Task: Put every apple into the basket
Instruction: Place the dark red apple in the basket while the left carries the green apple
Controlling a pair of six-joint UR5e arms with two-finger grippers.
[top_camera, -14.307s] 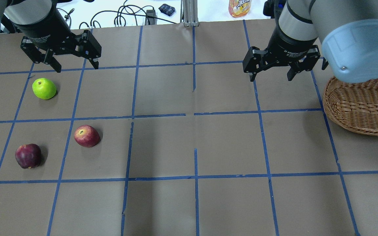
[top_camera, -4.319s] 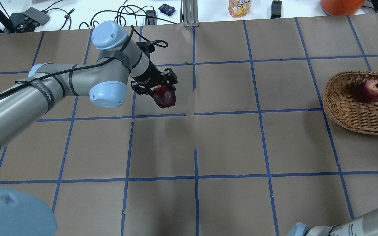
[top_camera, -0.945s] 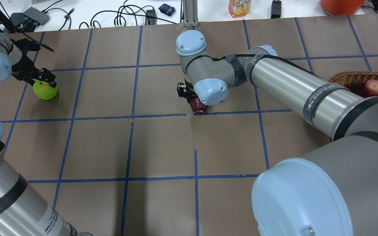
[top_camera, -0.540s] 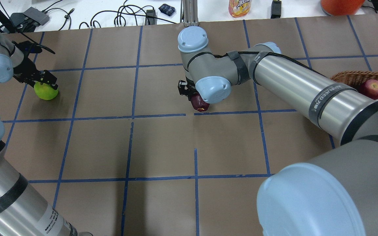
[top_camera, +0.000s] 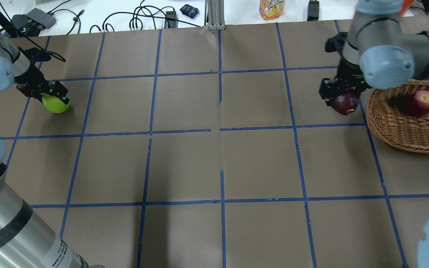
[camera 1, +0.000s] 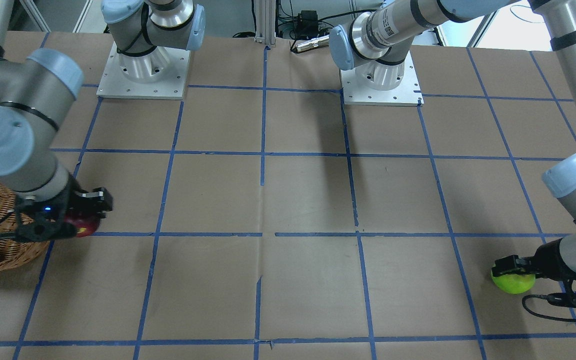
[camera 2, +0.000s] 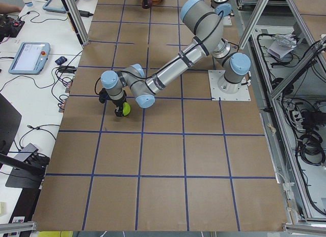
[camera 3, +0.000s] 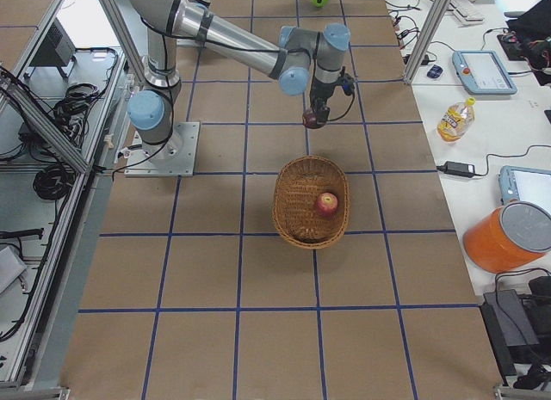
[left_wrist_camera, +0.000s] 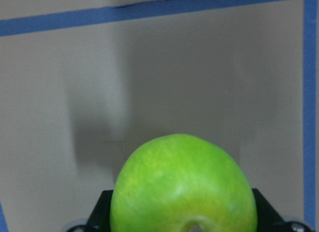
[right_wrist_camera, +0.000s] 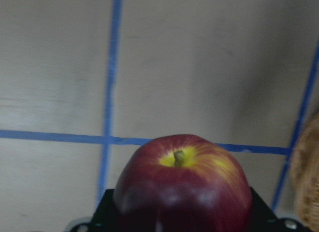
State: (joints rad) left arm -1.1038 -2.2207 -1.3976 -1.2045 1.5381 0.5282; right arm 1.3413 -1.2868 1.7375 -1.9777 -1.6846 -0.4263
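Observation:
The dark purplish-red apple (top_camera: 346, 104) is held by my right gripper (top_camera: 342, 97), shut on it above the table just left of the wicker basket (top_camera: 404, 131). It fills the right wrist view (right_wrist_camera: 182, 189), stem up. The red apple with yellowish streaks (top_camera: 420, 103) lies inside the basket. The bright green apple (top_camera: 57, 105) is at the far left, held between the fingers of my left gripper (top_camera: 51, 98), low over the table. It shows in the left wrist view (left_wrist_camera: 182, 187) and the front-facing view (camera 1: 513, 281).
Both arm bases (camera 1: 143, 70) stand on plates at the robot's side. A juice bottle (top_camera: 272, 8), cables and small devices lie past the far table edge. An orange container (camera 3: 508, 238) sits beyond the basket's side.
My right arm has carried the dark apple from the table's middle to the basket's left rim. My left gripper and the green apple have shifted slightly to the right.

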